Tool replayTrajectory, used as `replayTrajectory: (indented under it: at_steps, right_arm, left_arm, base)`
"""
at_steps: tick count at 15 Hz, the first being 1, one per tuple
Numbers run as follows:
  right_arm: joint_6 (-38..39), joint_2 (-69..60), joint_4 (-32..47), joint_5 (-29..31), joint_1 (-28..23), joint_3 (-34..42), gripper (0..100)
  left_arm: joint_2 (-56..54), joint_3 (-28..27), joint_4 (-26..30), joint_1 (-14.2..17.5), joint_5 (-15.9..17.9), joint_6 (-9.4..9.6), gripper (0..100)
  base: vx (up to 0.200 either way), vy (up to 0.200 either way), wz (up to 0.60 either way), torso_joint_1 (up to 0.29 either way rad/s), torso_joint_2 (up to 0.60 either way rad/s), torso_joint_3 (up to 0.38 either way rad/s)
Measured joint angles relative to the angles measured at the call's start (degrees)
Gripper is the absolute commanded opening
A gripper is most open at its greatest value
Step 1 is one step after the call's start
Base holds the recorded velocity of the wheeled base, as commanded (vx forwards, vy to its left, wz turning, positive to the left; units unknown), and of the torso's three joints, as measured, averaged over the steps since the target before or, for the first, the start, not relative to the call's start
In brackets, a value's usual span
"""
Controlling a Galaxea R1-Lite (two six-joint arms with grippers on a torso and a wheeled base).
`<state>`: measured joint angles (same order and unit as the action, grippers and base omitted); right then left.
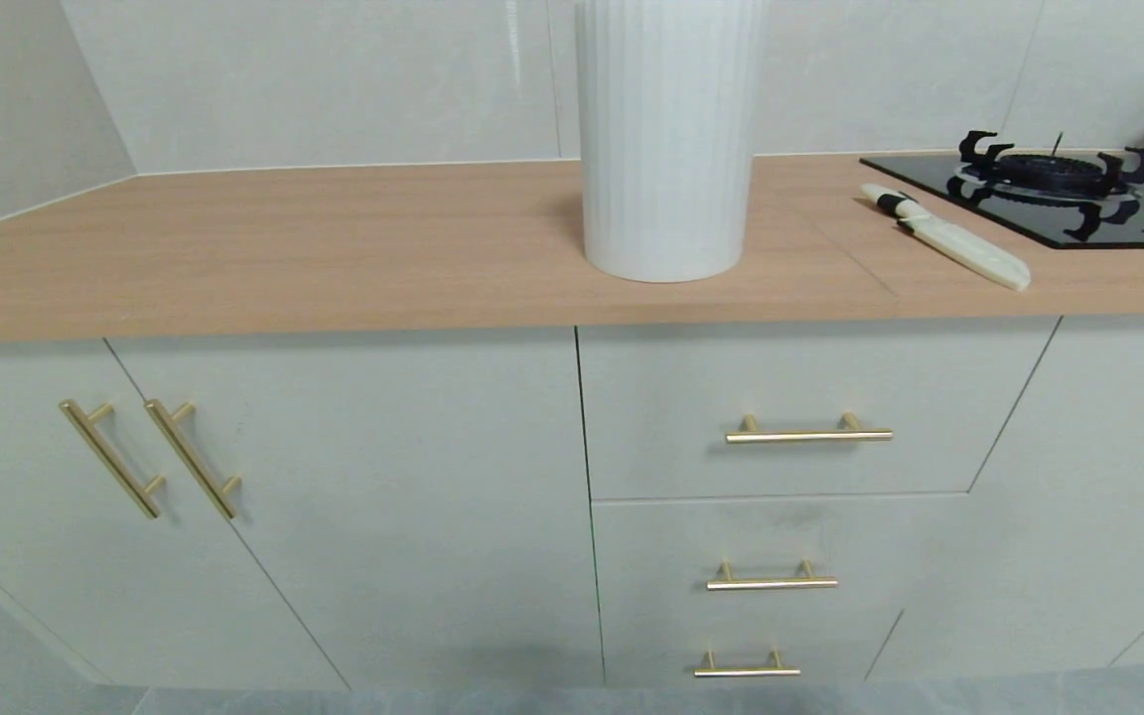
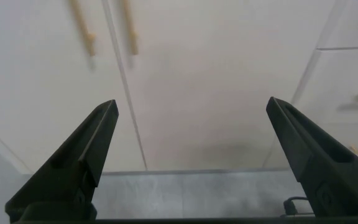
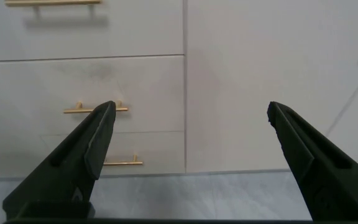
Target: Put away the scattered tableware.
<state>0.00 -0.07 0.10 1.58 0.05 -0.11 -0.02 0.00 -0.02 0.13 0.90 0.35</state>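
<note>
A cream-coloured knife with a black band on its handle (image 1: pixel 947 238) lies on the wooden countertop (image 1: pixel 334 248) at the right, just in front of the hob. A tall white ribbed container (image 1: pixel 666 139) stands near the middle of the countertop. My left gripper (image 2: pixel 191 109) is open with nothing between its fingers, low down and facing the cabinet doors. My right gripper (image 3: pixel 190 112) is open too and holds nothing, low down in front of the drawers.
A black gas hob (image 1: pixel 1059 194) sits at the countertop's far right. Below the countertop are two cabinet doors with gold handles (image 1: pixel 150 457) at the left and a stack of three drawers (image 1: pixel 781 497) with gold bar handles, all shut. Grey floor lies below.
</note>
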Motion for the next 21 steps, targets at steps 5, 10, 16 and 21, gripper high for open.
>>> replayTrajectory:
  at_steps: [5, 10, 16, 21]
  right_arm:
    - [0.0, 0.0, 0.0, 0.0, 0.0, 0.0, 100]
    - [0.0, 0.0, 0.0, 0.0, 0.0, 0.0, 100]
    - [0.0, 0.0, 0.0, 0.0, 0.0, 0.0, 100]
    - [-0.2, 0.0, 0.0, -0.1, 0.0, 0.0, 100]
  left_arm:
    - [0.0, 0.0, 0.0, 0.0, 0.0, -0.02, 100]
    - [0.0, 0.0, -0.1, 0.0, 0.0, -0.02, 100]
    - [0.0, 0.0, 0.0, 0.0, 0.0, -0.02, 100]
    - [0.0, 0.0, -0.1, 0.0, 0.0, -0.02, 100]
  base:
    - [0.0, 0.0, 0.0, 0.0, 0.0, 0.0]
    - [0.04, 0.0, 0.0, 0.0, 0.0, 0.001]
    - [0.2, 0.0, 0.0, 0.006, 0.0, 0.002]
    - [0.0, 0.0, 0.0, 0.0, 0.0, 0.0]
